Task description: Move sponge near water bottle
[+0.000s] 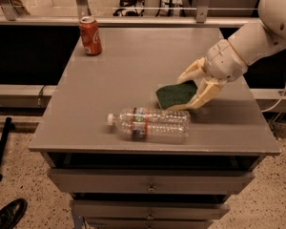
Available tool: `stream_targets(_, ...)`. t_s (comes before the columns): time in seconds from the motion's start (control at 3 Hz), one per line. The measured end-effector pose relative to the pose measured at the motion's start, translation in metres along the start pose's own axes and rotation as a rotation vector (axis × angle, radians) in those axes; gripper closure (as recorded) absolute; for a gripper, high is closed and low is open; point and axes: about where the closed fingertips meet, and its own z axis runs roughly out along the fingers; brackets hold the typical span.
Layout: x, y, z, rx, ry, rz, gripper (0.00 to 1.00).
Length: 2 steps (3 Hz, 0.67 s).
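Note:
The sponge [175, 95], dark green on top with a pale edge, sits tilted between my gripper's fingers just above the grey table top [133, 70]. My gripper [194, 87] comes in from the right and is shut on the sponge's right side. The water bottle [150, 123], clear with a white cap and a red-and-blue label, lies on its side near the front edge. The sponge is close behind the bottle's right end.
A red soda can [90, 35] stands at the table's back left corner. Drawers [148, 185] run below the table front. A dark shoe [7, 214] is on the floor at lower left. A railing runs behind the table.

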Motion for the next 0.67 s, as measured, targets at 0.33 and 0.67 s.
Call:
stream_targets(0.33, 0.0054, -0.0033, 0.0011, -0.014, 0.016, -0.011, 0.89)
stream_targets(0.67, 0.0128, -0.0099, -0.002, -0.018, 0.041, -0.021, 0.65)
